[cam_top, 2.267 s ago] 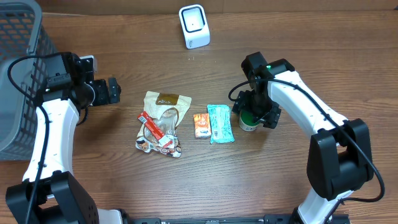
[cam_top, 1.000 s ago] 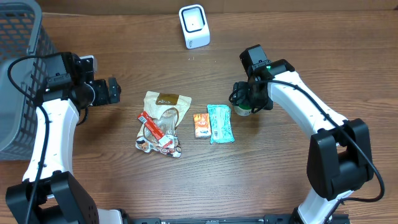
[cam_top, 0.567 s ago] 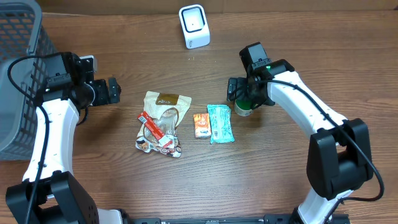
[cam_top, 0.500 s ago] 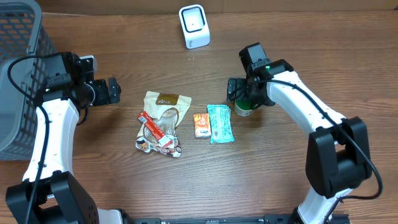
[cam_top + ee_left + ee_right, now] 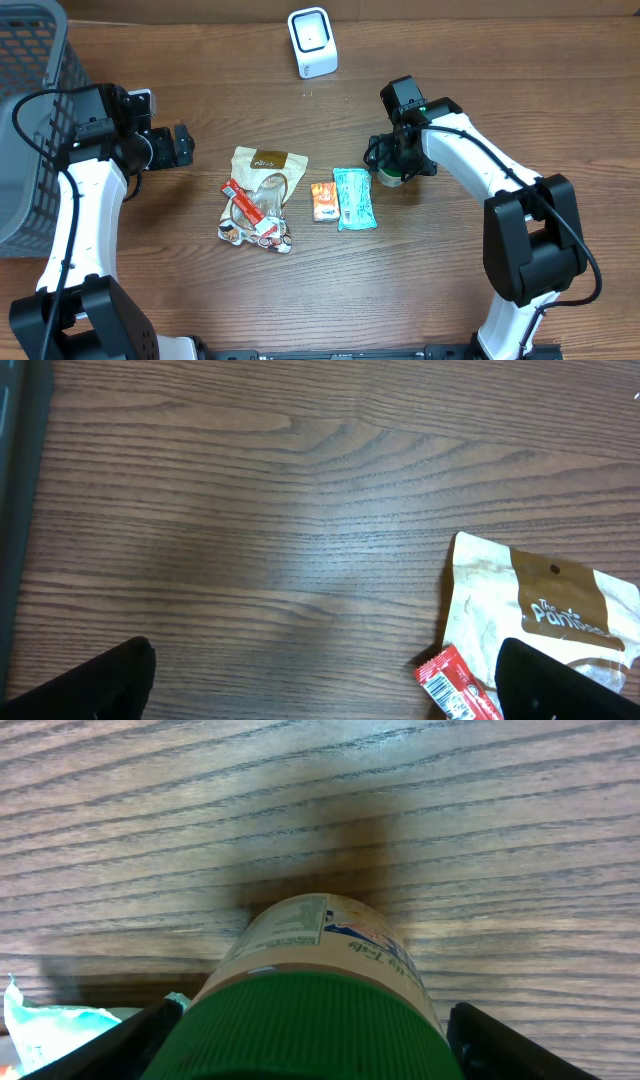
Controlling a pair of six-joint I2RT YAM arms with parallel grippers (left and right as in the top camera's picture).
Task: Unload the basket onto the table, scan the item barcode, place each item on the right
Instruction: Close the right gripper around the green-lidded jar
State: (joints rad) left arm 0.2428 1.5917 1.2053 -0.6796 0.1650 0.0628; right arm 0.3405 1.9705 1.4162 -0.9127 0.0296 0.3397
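Brown wood-grain table [image 5: 480, 60] fills the frame, with a grey plastic mesh basket [image 5: 25, 150] upper left and a white box-shaped scanner [image 5: 312, 42] at top centre. Left of centre, the left gripper [image 5: 183, 146] stands wide open and empty near a beige paper snack pouch [image 5: 265, 165]. Right of centre, the right gripper [image 5: 392, 167] has its jaws astride a green-capped, cream-labelled jar [image 5: 320, 935], just right of a teal foil wrapper [image 5: 354, 198]; whether they press it, I cannot tell.

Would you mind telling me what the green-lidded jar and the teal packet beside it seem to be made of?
The green-lidded jar looks like plastic: matte green cap, printed label. The teal packet is probably thin plastic film: crimped ends, slight sheen.
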